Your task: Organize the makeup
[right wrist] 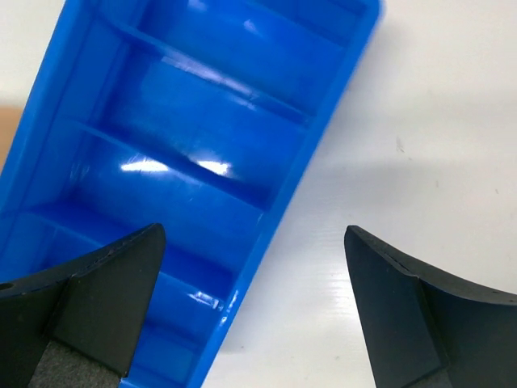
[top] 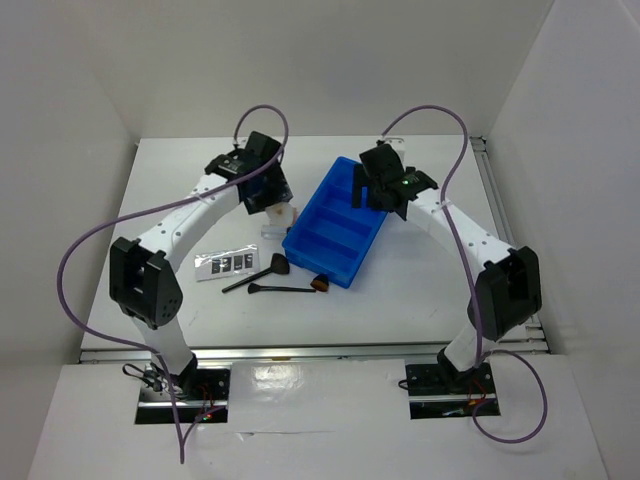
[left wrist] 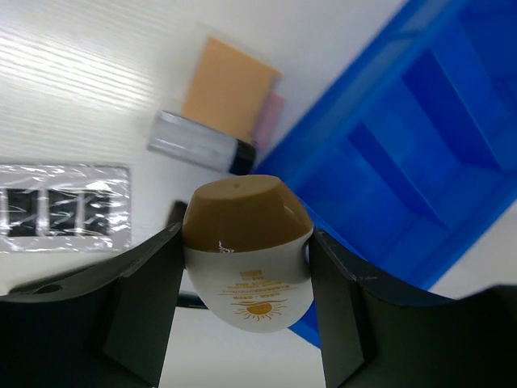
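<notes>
Grip looks square: our left gripper (left wrist: 246, 271) pinches the white oval tan-capped plastic bottle (left wrist: 246, 234), lower centre of its wrist view. We should swing it right over the blue compartmented plastic bin (left wrist: 420, 162) and lower before releasing. Meanwhile our right gripper (right wrist: 250, 311) gapes empty.

The blue bin (top: 335, 225) lies slanted, its long axis running from far-right to near-left, with crosswise dividers showing inside. The left gripper (top: 268, 190) hangs just left of the bin's far half. A small tan-and-pale patch (top: 282, 212) shows under it, right beside the bin's left wall; what it is cannot be told from here. The right gripper (top: 380, 190) hangs over the bin's far-right rim. The silver-grey palette strip (top: 225, 264) lies flat left of the bin's near end. 2 thin black brushes (top: 283, 290) lie just off the bin's near-left corner, 1 ending in a brown tip close against the bin.
</notes>
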Tool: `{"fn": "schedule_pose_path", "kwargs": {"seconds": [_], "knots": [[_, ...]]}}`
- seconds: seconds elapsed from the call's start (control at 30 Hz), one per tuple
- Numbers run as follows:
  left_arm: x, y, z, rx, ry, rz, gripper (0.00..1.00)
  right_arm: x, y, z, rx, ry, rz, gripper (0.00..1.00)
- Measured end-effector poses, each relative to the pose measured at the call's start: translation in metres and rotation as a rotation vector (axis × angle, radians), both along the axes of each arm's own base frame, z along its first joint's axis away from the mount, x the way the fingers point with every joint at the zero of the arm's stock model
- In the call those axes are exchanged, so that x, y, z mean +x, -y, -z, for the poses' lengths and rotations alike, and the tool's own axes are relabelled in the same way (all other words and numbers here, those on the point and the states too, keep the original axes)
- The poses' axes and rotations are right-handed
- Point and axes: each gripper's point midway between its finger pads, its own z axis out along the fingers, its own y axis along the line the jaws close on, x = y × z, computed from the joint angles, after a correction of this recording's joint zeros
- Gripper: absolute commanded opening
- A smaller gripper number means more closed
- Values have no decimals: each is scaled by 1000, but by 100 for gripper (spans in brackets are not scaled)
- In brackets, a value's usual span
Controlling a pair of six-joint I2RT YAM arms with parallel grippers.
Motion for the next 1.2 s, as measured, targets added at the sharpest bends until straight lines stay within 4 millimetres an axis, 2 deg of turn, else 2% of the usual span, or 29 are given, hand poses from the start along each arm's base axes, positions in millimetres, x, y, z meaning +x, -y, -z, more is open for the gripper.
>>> {"fn": "schedule_pose_path", "kwargs": {"seconds": [0.13,0.27,0.37,0.47,0.53,0.57,0.6,0.77,0.87,0.97,1.07,1.1,1.13,1.2], "knots": [[-16,45,4,-23,-9,86,37,-16,21,-12,33,39,128,99],[-28,83,13,-48,-7,126,37,-39,42,-37,102,117,214,99],[-38,103,24,-66,-7,136,37,-56,58,-59,149,193,258,99],[-45,116,39,-78,-22,131,37,-68,69,-72,176,244,281,99],[-45,119,51,-80,-32,117,45,-73,72,-76,183,262,288,99],[-44,120,58,-79,-36,114,53,-74,74,-77,186,265,293,99],[-43,120,64,-75,-42,113,69,-75,74,-77,188,265,298,99],[-40,125,89,-50,-77,118,94,-77,76,-70,192,254,318,99],[-39,128,96,-50,-88,126,100,-79,76,-66,196,247,325,99],[-39,131,91,-58,-78,135,100,-79,76,-65,195,241,327,99],[-40,133,72,-72,-43,169,97,-79,76,-65,195,241,325,99],[-42,133,60,-80,-23,187,95,-80,76,-64,193,240,322,99],[-43,133,47,-94,3,195,88,-80,76,-64,192,237,317,99],[-48,127,11,-121,79,214,77,-79,74,-63,188,230,302,99]]}}
